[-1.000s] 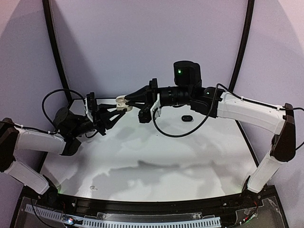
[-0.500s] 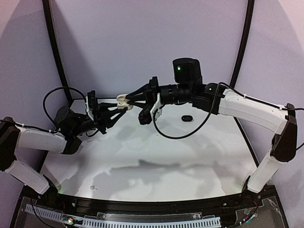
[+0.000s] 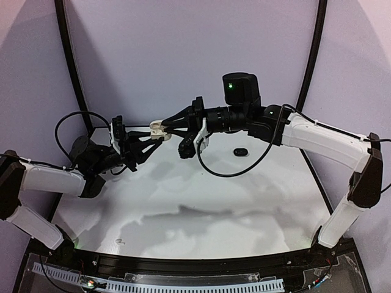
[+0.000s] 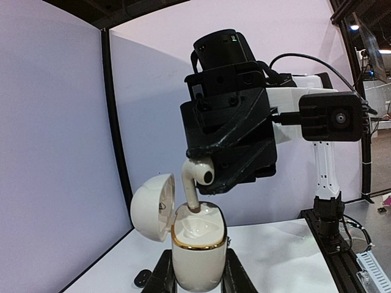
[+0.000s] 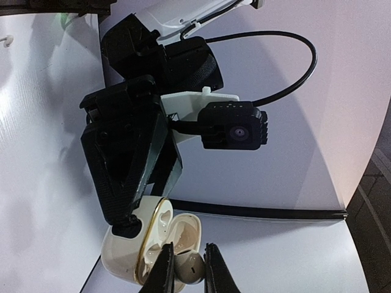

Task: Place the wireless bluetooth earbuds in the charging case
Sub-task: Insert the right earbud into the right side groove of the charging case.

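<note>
The right hand (image 5: 186,271), nearly closed, pinches a white earbud (image 4: 199,173) by its head, with the stem tip in the mouth of the open charging case (image 4: 197,247) just below. The left hand (image 4: 198,282) clamps that case tight. Light, glossy and likely slippery, the bud is best held at the head, stem free.

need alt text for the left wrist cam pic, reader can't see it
A white earbud, pinched in the right gripper, hangs stem-down with its tip at the open mouth of a white, gold-rimmed charging case. The left gripper clamps the case upright from below, its lid swung open to the left.
</note>
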Controlling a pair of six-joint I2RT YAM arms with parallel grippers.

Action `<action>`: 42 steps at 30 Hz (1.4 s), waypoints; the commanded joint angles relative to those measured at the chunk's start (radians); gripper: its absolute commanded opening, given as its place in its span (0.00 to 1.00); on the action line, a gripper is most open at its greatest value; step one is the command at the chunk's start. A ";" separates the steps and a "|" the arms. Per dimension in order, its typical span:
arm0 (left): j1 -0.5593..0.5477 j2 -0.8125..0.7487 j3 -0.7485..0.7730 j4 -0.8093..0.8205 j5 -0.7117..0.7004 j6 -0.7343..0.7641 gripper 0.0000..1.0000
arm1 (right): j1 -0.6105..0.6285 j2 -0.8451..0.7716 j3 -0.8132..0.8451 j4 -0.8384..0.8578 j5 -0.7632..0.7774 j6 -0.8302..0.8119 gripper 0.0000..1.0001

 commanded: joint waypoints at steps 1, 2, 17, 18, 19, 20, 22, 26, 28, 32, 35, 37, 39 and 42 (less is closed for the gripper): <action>-0.001 -0.014 0.013 0.316 0.041 0.010 0.01 | -0.015 0.018 -0.006 0.003 0.014 0.023 0.00; 0.000 -0.012 0.013 0.318 0.038 0.011 0.01 | -0.016 0.019 -0.004 -0.010 0.009 0.032 0.00; 0.000 0.001 0.013 0.346 0.016 0.021 0.01 | -0.023 0.022 -0.066 0.067 0.008 0.133 0.00; 0.000 0.001 0.013 0.346 0.015 0.023 0.01 | -0.026 0.023 -0.068 0.074 0.012 0.139 0.00; 0.000 0.000 0.013 0.346 0.013 0.023 0.01 | -0.025 0.025 -0.069 0.073 0.016 0.142 0.00; 0.000 -0.001 0.013 0.345 0.008 0.026 0.01 | -0.025 0.025 -0.069 0.072 0.019 0.147 0.00; -0.001 -0.002 0.011 0.343 -0.003 0.031 0.01 | -0.025 0.020 -0.075 0.084 0.029 0.157 0.01; 0.000 -0.001 0.010 0.343 -0.016 0.040 0.01 | -0.025 0.016 -0.090 0.096 0.045 0.168 0.06; 0.000 -0.002 0.010 0.344 -0.020 0.039 0.01 | -0.026 0.016 -0.090 0.099 0.048 0.174 0.07; 0.003 -0.003 0.008 0.345 -0.025 0.040 0.01 | -0.025 0.018 -0.090 0.103 0.056 0.177 0.09; 0.004 -0.004 0.007 0.344 -0.031 0.039 0.01 | -0.025 0.018 -0.091 0.106 0.061 0.179 0.09; 0.004 -0.003 0.006 0.346 -0.034 0.039 0.01 | -0.024 0.018 -0.093 0.114 0.059 0.184 0.09; 0.004 -0.001 0.006 0.347 -0.034 0.039 0.01 | -0.025 0.021 -0.091 0.116 0.048 0.193 0.10; 0.005 -0.002 0.006 0.348 -0.048 0.052 0.01 | -0.024 0.024 -0.080 0.116 0.051 0.216 0.10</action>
